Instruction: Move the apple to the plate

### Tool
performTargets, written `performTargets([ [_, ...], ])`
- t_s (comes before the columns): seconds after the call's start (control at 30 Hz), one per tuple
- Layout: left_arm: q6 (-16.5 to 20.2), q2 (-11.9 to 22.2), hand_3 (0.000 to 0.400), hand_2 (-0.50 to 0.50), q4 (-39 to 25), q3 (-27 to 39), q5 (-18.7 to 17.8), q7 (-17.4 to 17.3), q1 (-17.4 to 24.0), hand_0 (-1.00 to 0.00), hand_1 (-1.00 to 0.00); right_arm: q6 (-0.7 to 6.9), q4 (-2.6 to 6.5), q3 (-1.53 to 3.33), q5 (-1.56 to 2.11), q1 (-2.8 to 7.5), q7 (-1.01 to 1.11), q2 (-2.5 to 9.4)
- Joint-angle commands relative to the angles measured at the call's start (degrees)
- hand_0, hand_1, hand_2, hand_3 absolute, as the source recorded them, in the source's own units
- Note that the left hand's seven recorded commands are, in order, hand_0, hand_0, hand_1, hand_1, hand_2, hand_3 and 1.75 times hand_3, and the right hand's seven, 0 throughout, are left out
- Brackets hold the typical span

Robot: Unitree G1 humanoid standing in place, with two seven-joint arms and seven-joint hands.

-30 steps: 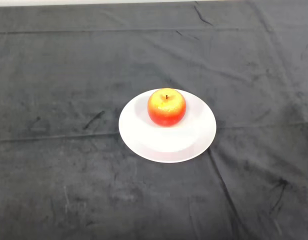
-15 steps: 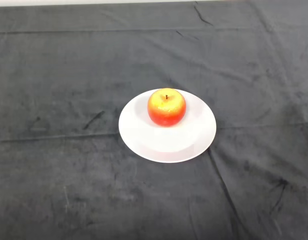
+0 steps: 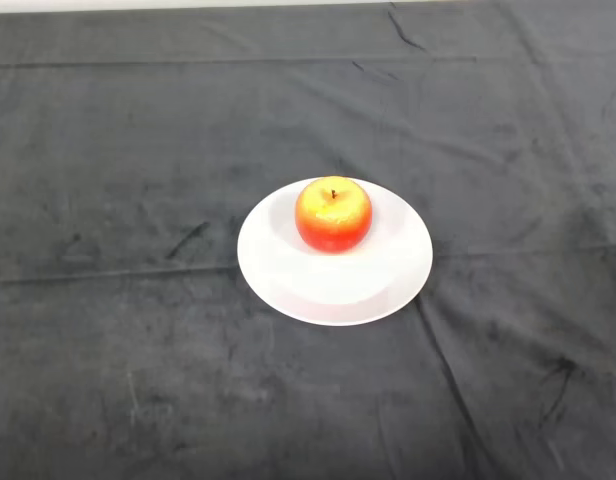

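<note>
Apple resting on the plate

A round white ceramic plate lies at the centre of the frame on the desk under a wrinkled dark grey cloth. A shiny red-and-yellow apple sits upright, stem up, on the plate's far half. No robot hand is visible.

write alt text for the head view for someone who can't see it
A red and yellow apple sits upright, stem up, on a round white plate, toward the plate's far side. The plate rests near the middle of a table covered with a dark wrinkled cloth.
</note>
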Motion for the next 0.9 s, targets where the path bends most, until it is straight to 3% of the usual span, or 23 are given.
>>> performTargets([
  [0.03,0.6,2.4,0.000,0.00,1.1,1.8,1.5,-0.2,-1.0,0.00,0.00,-0.50,1.00,0.12,-0.33,-0.53,-0.53,-1.50],
  [0.9,0.7,2.1,0.000,0.00,1.0,2.2,2.2,-0.2,-1.0,0.00,0.00,-0.50,1.00,0.13,-0.33,-0.53,-0.53,-1.50],
])
